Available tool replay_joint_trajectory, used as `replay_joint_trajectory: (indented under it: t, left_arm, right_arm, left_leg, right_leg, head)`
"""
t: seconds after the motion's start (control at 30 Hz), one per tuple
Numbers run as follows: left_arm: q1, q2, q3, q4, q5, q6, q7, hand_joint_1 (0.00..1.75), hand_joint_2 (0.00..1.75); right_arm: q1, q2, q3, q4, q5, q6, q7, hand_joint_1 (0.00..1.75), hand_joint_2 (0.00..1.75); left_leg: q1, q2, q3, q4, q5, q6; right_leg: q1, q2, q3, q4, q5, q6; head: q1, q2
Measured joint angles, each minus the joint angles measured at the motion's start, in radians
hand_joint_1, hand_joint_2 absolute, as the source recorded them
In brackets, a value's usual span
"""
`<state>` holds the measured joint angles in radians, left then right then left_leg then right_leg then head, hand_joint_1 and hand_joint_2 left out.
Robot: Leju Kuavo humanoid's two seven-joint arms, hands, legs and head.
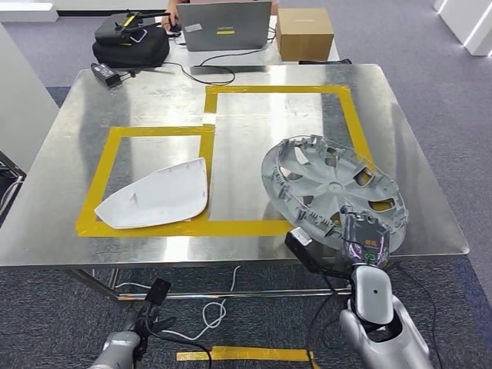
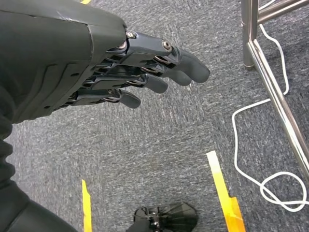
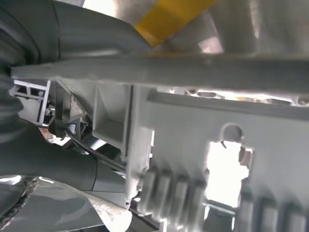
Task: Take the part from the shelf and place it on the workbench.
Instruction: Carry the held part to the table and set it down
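The counter (image 1: 145,115) is a broad sheet of brushed steel, reflective and scuffed, on a tubular metal frame, standing on grey short-pile carpet (image 1: 58,307). Two rectangles of yellow tape (image 1: 278,90) are marked on its top, a larger one toward the right and a smaller one toward the left.

The hubcap (image 1: 330,188), a round silver-grey plastic disc with spokes, cutouts and a ribbed rim, lies tilted over the near right corner of the larger rectangle, its near edge lifted off the steel. The right hand (image 1: 364,240) holds it at that near rim; in the right wrist view the moulded ribs and clips of the hubcap's (image 3: 218,145) underside press close against the hand, with the thumb laid along the rim.

A white, smooth, curved mirror cover (image 1: 157,196) rests inside the smaller rectangle, well apart from the hubcap.

Beyond the far edge sit a grey laptop (image 1: 225,24), a cardboard box (image 1: 304,32) and a black bag (image 1: 131,42).

The left hand (image 2: 120,72) hangs low over the carpet, its dark fingers (image 2: 189,65) straight, side by side and holding nothing. A white cable (image 2: 269,183) loops on the floor near the counter's leg.
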<state>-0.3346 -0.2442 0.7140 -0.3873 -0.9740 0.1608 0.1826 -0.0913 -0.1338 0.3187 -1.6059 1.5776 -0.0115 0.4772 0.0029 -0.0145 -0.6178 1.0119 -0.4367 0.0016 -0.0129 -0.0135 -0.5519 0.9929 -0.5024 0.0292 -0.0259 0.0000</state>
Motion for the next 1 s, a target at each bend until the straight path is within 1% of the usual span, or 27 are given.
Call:
replay_joint_trajectory:
  t: [0.13,0.37,0.47,0.63,0.77,1.0]
  left_arm:
    - [0.004,-0.005,-0.023,-0.008,-0.001,0.004,0.019,0.0,1.75]
    - [0.004,-0.007,-0.052,-0.014,-0.001,0.011,0.033,0.0,1.75]
    - [0.003,-0.007,-0.068,-0.014,-0.002,0.02,0.045,0.0,1.75]
    - [0.002,-0.008,-0.1,-0.014,-0.007,0.025,0.06,0.0,1.75]
    - [0.003,-0.007,-0.115,-0.014,-0.008,0.023,0.065,0.0,1.75]
    - [0.003,-0.007,-0.134,-0.014,-0.007,0.017,0.072,0.0,1.75]
  right_arm:
    - [-0.028,0.01,0.014,0.01,-0.001,-0.036,-0.027,1.75,1.75]
    - [-0.075,0.021,0.057,0.033,-0.002,-0.056,-0.042,1.75,1.75]
    - [-0.109,0.026,0.093,0.045,-0.002,-0.074,-0.055,1.75,1.75]
    - [-0.162,0.05,0.156,0.062,-0.002,-0.085,-0.076,1.75,1.75]
    - [-0.177,0.061,0.184,0.068,-0.003,-0.096,-0.085,1.75,1.75]
    - [-0.184,0.067,0.207,0.082,-0.004,-0.109,-0.092,1.75,1.75]
  left_leg:
    - [0.0,0.0,0.0,0.0,0.0,0.0]
    - [0.0,0.0,0.0,0.0,0.0,0.0]
    - [0.0,0.001,0.0,0.0,0.0,0.0]
    - [0.0,0.001,0.0,0.0,0.0,0.0]
    - [0.0,0.001,0.0,0.0,0.0,0.0]
    - [0.0,0.001,0.0,0.0,0.0,0.0]
  right_leg:
    - [0.0,0.001,0.0,0.0,0.0,0.0]
    - [0.0,0.002,0.0,0.0,0.0,0.0]
    - [0.001,0.004,-0.001,0.0,0.0,0.0]
    - [0.001,0.003,-0.001,0.001,0.0,0.0]
    - [0.001,0.003,-0.001,0.001,0.0,0.0]
    - [0.0,0.003,-0.001,0.001,0.0,0.0]
  head:
    - [0.0,0.0]
    - [0.0,0.0]
    - [0.0,0.0]
    - [0.0,0.0]
    - [0.0,0.0]
    - [0.0,0.0]
